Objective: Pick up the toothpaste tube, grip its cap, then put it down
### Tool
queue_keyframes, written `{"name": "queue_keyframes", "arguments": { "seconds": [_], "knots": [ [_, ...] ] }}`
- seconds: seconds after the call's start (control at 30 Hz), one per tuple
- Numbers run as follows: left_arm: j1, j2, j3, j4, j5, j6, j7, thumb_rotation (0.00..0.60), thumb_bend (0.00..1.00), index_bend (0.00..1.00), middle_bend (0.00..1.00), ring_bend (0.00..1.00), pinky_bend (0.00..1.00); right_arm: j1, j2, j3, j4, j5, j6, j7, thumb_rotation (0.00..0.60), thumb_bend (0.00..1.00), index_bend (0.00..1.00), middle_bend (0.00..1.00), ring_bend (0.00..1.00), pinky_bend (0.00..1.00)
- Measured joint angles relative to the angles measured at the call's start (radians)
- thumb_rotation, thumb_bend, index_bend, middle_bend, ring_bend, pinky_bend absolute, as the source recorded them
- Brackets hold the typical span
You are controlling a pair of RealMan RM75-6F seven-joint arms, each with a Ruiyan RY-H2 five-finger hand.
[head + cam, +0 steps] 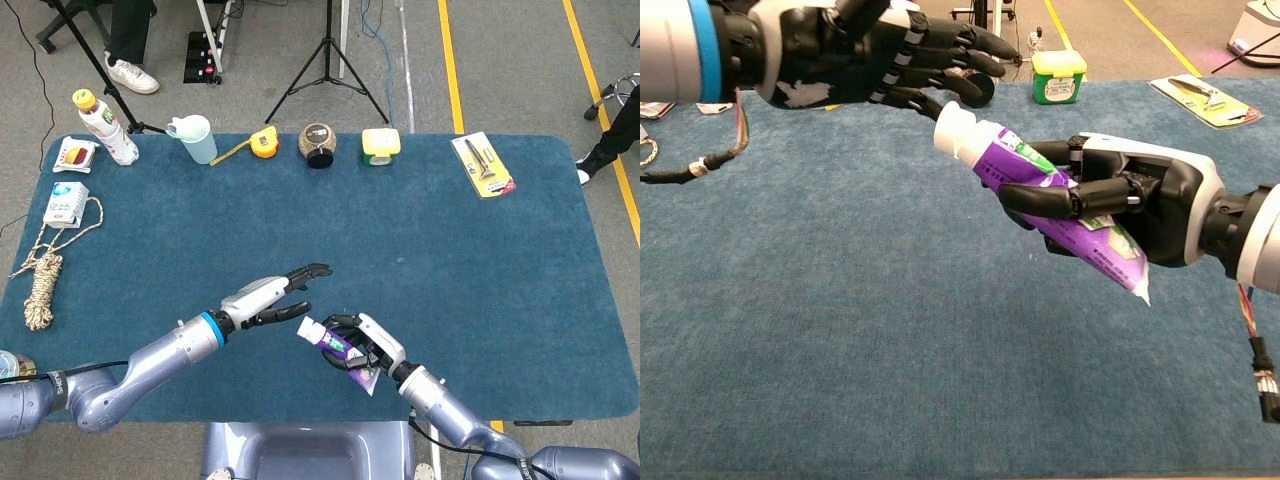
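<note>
A purple toothpaste tube [1060, 205] [345, 352] with a white cap [952, 129] [308, 328] is held off the blue table [480, 270] by my right hand [1140, 205] [372, 345], which grips its body. The cap points left and slightly up. My left hand [880, 60] [275, 298] hovers just left of and above the cap with its fingers spread and extended, one fingertip close to the cap. No contact with the cap shows.
Along the table's far edge stand a bottle [103, 125], a pale blue cup [195, 138], a yellow tape measure [263, 144], a round jar [319, 144], a green-yellow box [381, 145] and a carded tool [484, 165]. A rope coil [42, 285] lies at the left.
</note>
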State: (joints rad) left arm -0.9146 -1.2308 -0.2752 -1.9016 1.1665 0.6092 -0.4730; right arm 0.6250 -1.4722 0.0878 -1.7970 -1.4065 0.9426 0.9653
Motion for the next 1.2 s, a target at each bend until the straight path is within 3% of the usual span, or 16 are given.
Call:
{"name": "queue_keyframes", "arguments": {
  "seconds": [0.43, 1.2],
  "knots": [
    [-0.039, -0.094, -0.025, 0.064, 0.003, -0.059, -0.083, 0.0, 0.0, 0.0, 0.0, 0.0, 0.09, -0.012, 0.015, 0.024, -0.007, -0.011, 0.002, 0.019, 0.6, 0.58, 0.87, 0.97, 1.0, 1.0],
    [-0.068, -0.264, -0.041, 0.133, -0.072, 0.061, 0.021, 0.0, 0.0, 0.0, 0.0, 0.0, 0.08, -0.022, 0.005, 0.068, -0.045, 0.098, -0.013, -0.152, 0.6, 0.59, 0.87, 0.97, 1.0, 1.0]
  ]
}}
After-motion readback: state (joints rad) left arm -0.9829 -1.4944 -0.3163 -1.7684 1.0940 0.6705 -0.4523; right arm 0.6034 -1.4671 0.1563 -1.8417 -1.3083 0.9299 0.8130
